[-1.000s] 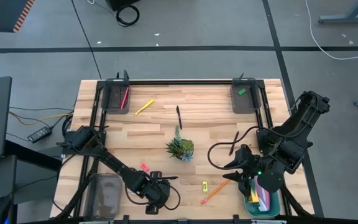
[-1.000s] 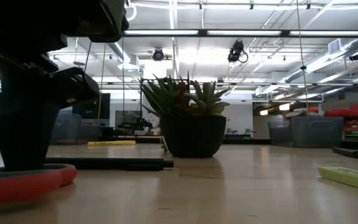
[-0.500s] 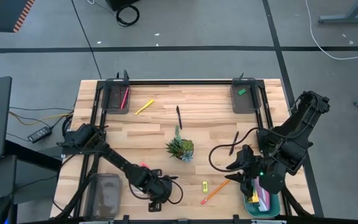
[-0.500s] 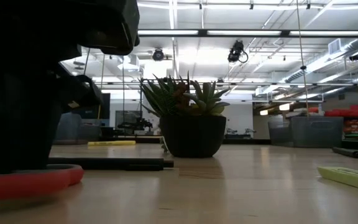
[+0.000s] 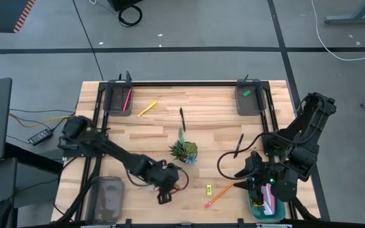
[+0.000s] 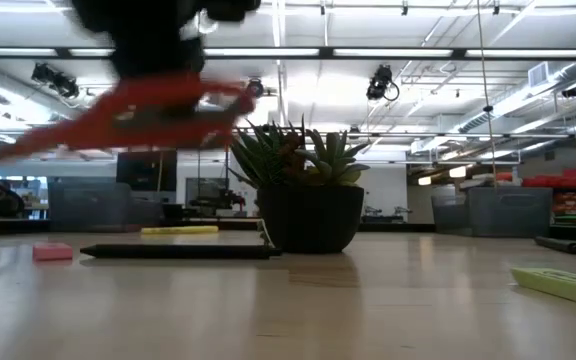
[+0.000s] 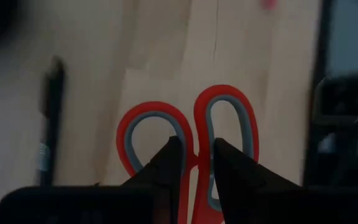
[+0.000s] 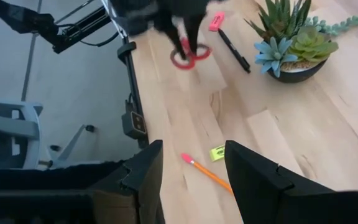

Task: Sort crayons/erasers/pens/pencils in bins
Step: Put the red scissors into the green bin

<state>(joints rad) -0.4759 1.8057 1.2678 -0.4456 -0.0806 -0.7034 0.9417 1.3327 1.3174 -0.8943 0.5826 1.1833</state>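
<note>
The left tool (image 5: 164, 190) sits low in the overhead frame, left of centre, its fingers (image 7: 169, 163) clamped on the red-handled scissors (image 7: 188, 140) — in the level view the scissors (image 6: 133, 105) hang as a red streak in the upper left, clear of the counter (image 5: 214, 123). Below them on the wood lie a pink eraser (image 6: 52, 251) and a black pen (image 6: 178, 251), both left of the potted plant (image 6: 308, 190) at mid-frame. The right tool (image 5: 249, 179) hovers at the lower right of the overhead picture with its fingers (image 8: 145, 168) apart and nothing between them, just beside the teal bin (image 5: 270, 212), which holds the crayon box (image 5: 268, 201). An orange pencil (image 5: 220, 193) with a pink end and a yellow eraser (image 5: 208, 189) lie just left of that tool. Further up the overhead frame, a second black pen (image 5: 182, 118) lies above the plant and a third (image 5: 239, 145) to its right, while a yellow pencil (image 5: 147, 109) rests near the upper-left dark bin (image 5: 118, 101), which holds a pink pencil (image 5: 126, 99). The upper-right dark bin (image 5: 248, 101) holds a green eraser (image 5: 246, 93), and the translucent bin (image 5: 106, 197) sits at the lower left.
</note>
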